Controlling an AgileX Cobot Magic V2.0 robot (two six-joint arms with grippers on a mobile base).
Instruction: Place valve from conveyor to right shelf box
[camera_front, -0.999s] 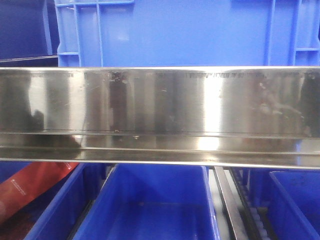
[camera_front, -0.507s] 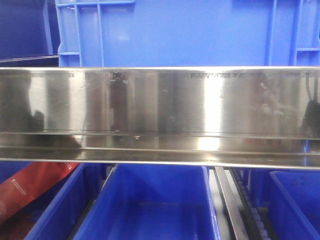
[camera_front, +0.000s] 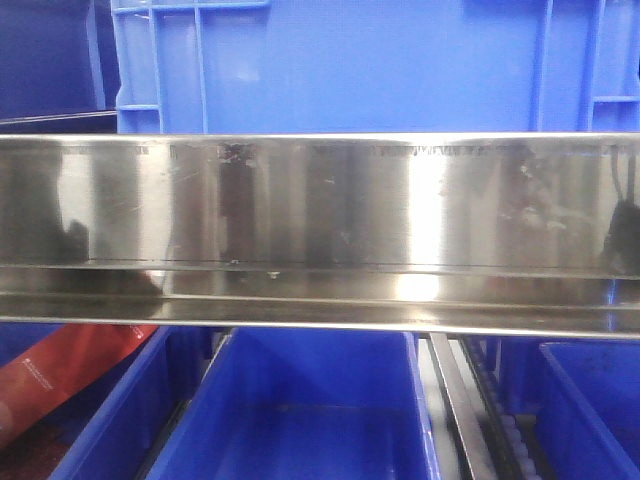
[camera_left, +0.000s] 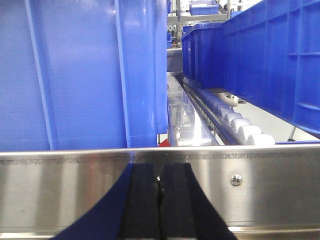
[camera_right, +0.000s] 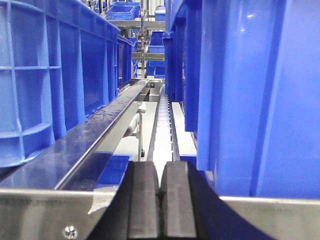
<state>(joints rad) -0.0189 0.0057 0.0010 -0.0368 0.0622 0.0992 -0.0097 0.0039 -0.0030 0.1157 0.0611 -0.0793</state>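
Observation:
No valve and no conveyor show in any view. Both grippers face a shelf of blue boxes behind a steel front rail (camera_front: 320, 210). My left gripper (camera_left: 159, 176) is shut, its black pads pressed together with nothing between them, just in front of the rail (camera_left: 65, 190). My right gripper (camera_right: 160, 181) is likewise shut and empty before the rail (camera_right: 40, 210). A large blue box (camera_front: 370, 65) stands on the upper shelf. Below are a middle box (camera_front: 300, 410) and a right box (camera_front: 590, 410). Neither gripper shows in the front view.
A red package (camera_front: 60, 370) lies in the lower left box. White rollers (camera_left: 235, 120) run along the shelf lane between tall blue boxes (camera_left: 75, 75) (camera_right: 260, 90). Another blue box (camera_right: 50, 75) flanks the right gripper's lane on the left.
Almost nothing differs. A dark reflection at the right end of the steel rail has grown slightly.

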